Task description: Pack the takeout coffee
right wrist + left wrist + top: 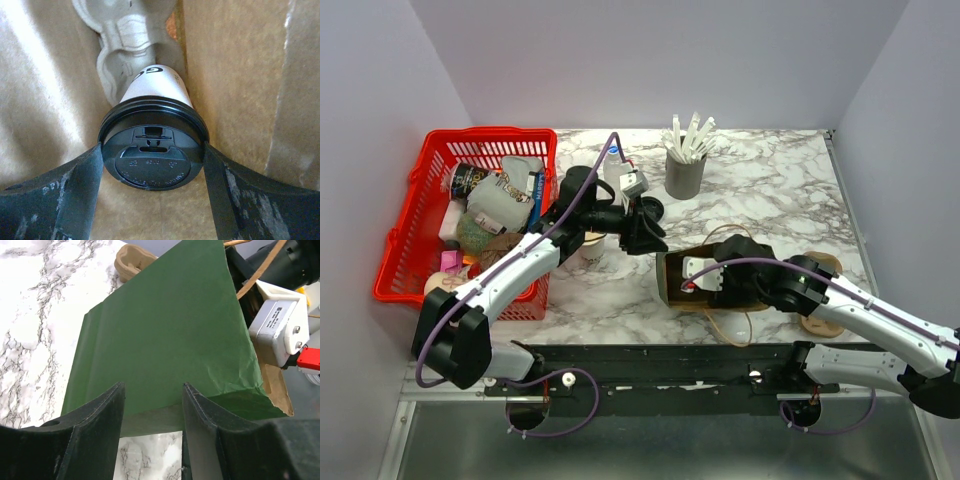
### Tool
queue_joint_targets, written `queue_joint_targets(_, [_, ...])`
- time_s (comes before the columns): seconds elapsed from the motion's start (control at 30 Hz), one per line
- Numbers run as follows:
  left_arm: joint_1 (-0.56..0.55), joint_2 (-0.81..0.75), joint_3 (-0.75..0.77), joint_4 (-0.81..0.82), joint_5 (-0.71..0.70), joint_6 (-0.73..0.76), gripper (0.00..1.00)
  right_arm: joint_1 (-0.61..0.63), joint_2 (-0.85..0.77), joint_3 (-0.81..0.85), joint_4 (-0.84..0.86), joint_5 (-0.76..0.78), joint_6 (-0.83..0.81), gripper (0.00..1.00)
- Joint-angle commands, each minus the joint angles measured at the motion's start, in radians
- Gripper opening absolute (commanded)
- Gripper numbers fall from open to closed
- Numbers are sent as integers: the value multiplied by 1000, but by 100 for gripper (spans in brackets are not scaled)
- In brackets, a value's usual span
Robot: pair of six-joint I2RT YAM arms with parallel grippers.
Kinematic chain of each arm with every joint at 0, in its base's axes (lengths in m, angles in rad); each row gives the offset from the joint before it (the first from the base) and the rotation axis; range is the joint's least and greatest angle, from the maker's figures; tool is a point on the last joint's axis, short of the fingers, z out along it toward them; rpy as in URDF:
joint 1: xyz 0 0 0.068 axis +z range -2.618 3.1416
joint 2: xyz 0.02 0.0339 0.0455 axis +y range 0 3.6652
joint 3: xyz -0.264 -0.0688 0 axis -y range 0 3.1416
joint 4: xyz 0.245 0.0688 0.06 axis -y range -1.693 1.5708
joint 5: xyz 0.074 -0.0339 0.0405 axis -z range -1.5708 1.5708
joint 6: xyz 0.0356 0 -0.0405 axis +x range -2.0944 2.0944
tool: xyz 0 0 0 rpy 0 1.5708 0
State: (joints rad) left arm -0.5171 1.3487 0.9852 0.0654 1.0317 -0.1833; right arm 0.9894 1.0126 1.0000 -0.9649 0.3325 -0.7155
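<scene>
The takeout coffee [150, 160], a white paper cup with a black lid, lies inside a paper bag [55, 100] with brown inner walls. Its base sits in a grey pulp holder [120, 45]. My right gripper [153, 147] reaches into the bag, and both fingers press the lid's rim from either side. From above, the bag [667, 282] stands upright mid-table with my right gripper [695, 280] in its mouth. My left gripper [645, 235] hovers at the bag's far side. In the left wrist view the left gripper [152, 387] is open, its tips at the bag's green wall [165, 340].
A red basket [410, 240] full of packets stands at the left. A grey cup of white sticks [685, 175] stands at the back. A plain cream cup [588, 250] sits under the left arm. A tan pulp carrier [820, 268] lies beneath the right arm.
</scene>
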Motion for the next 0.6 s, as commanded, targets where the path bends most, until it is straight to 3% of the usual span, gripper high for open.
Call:
queue_joint_targets(0.0, [-8,1,-10,63,62,30,57,8,6,-17,77,48,-7,30])
queue_joint_targets(0.57, [-4,26,159,159,146,-68,61,-47,-137,-149,133,-96,67,29])
